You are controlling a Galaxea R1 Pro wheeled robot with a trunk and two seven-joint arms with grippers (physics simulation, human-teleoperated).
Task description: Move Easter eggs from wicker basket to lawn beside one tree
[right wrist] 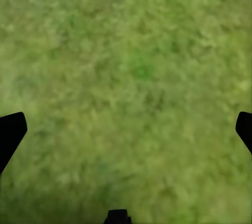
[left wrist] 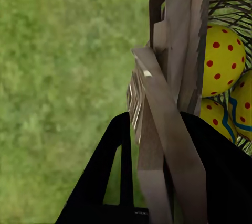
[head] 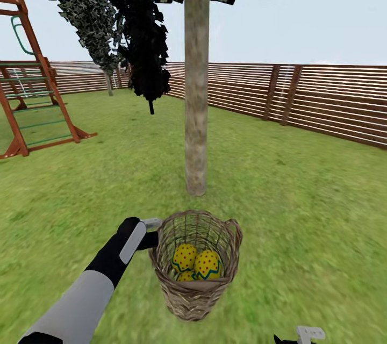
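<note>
Wicker basket [head: 196,263] is brown, woven, round, w/ a loop handle showing at the far-right rim; it is held upright above the lawn [head: 301,215], mouth up, body tapering toward the base; it is just in front of the tree [head: 196,118], near but apart from the trunk foot.

Easter eggs [head: 196,263]: 3 counted in the basket; yellow w/ red dots, blue zigzag band on the right one; 2 sit side by side w/ long axes roughly upright, pointed ends up; a 3rd peeks out low between them, axis can't be told.

Tree trunk is pale grey-brown, mottled, straight, vertical; 1 such trunk close by; darker-foliage trees stand farther back by the fence [head: 301,97]; 1 red-framed play frame [head: 32,80] at far left.

My left gripper [head: 152,230] is at the basket's left rim; in the left wrist view my fingers [left wrist: 173,145] are clamped on the basket wall, eggs just beyond it.

My right gripper [right wrist: 126,129] hangs over bare grass, fingers spread wide, holding nothing.
</note>
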